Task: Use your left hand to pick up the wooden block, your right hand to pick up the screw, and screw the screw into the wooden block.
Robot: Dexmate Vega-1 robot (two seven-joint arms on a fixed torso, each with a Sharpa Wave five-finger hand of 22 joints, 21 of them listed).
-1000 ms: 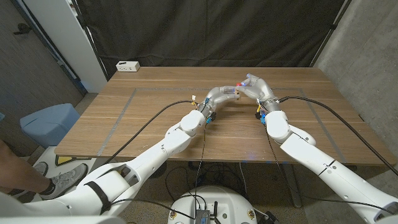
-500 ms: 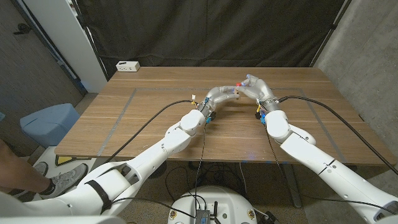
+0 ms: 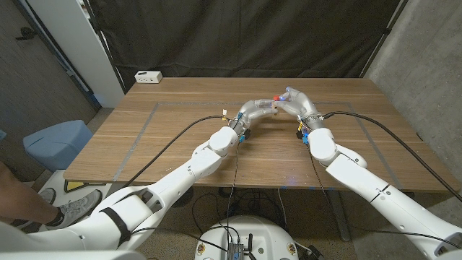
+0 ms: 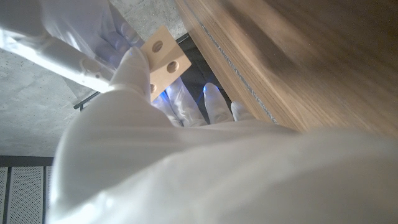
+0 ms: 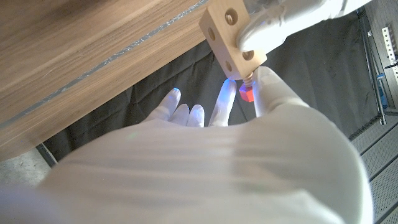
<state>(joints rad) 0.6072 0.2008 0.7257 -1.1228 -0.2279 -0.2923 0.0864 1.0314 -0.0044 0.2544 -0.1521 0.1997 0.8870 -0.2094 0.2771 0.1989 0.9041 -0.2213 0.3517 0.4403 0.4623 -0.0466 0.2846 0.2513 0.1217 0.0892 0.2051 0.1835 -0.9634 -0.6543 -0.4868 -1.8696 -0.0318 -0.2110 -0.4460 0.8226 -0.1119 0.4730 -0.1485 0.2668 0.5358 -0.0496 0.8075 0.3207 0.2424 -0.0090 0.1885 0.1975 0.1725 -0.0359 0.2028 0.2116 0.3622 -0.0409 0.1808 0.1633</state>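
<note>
Black curtain [image 3: 245, 36] behind table [image 3: 173, 137]; white box [image 3: 149, 76] far-left corner.

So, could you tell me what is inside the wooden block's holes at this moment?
The screw enters one hole of the wooden block, pinched by the right hand. Its tip is hidden inside. The other visible holes look empty.

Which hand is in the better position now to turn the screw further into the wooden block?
The right hand. It pinches the red-headed screw, whose tip sits in a hole of the wooden block. The left hand grips the block and likely should just steady it.
</note>
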